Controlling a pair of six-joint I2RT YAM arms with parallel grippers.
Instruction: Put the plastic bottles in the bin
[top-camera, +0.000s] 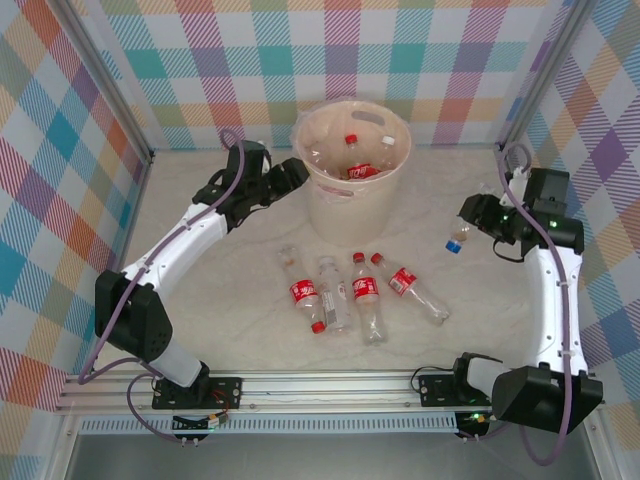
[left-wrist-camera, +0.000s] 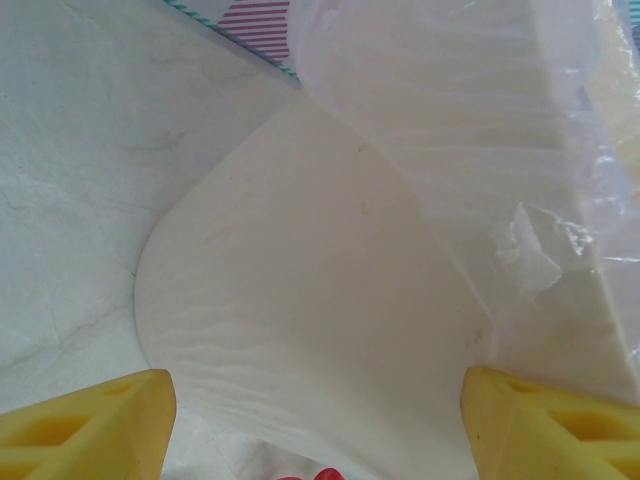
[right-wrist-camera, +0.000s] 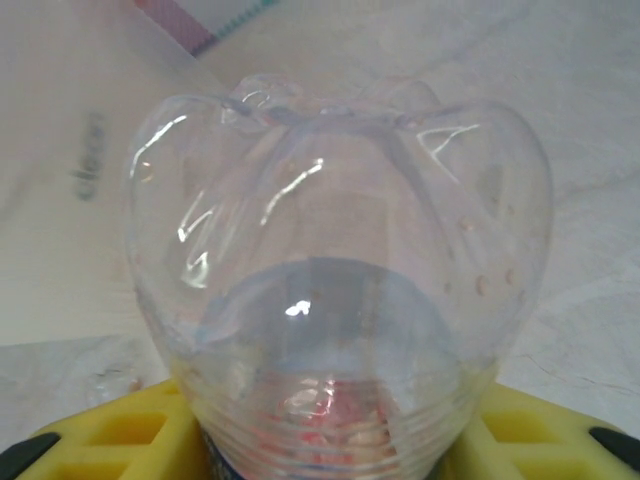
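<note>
what the edges, walls and blur keep back

in the top view the bin (top-camera: 330, 215) wall hides the lower parts of the bottles (top-camera: 358, 170) inside, so their number cannot be told, and every label is too small to read. on the left gripper (left-wrist-camera: 315, 400) both yellow fingers (left-wrist-camera: 90, 430) are cut by the bottom edge, as is a red scrap (left-wrist-camera: 325, 474) too cropped to identify. the clear bottle (right-wrist-camera: 335, 250) is blurred, its neck end cropped, and it covers the inner sides of the right gripper (right-wrist-camera: 330, 440) fingers (right-wrist-camera: 540, 430).
</note>
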